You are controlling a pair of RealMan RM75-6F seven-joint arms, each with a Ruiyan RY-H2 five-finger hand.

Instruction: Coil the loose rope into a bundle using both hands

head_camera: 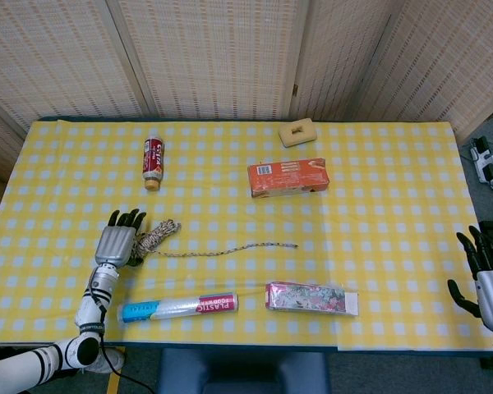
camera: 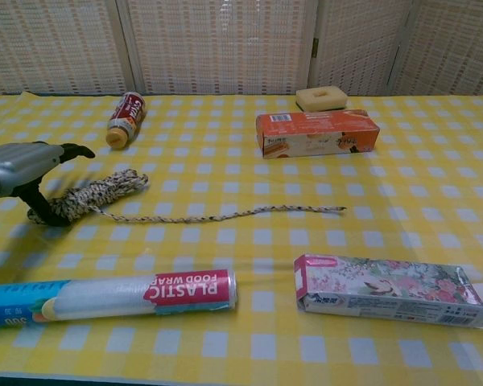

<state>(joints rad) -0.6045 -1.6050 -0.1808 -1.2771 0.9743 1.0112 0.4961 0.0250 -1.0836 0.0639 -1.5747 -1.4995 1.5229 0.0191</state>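
We see the speckled beige braided rope (camera: 97, 191) lying near the left edge of the yellow checked tabletop (head_camera: 378, 213), its wound part beside our open left hand (head_camera: 115, 245), thumb hooked under it. The loose tail runs rightward towards the table's middle, long axis roughly parallel to the front edge. Our right hand (head_camera: 489, 283) hangs off the right edge, fingers spread and empty, well apart from the tail's free end, so it has far to reach.
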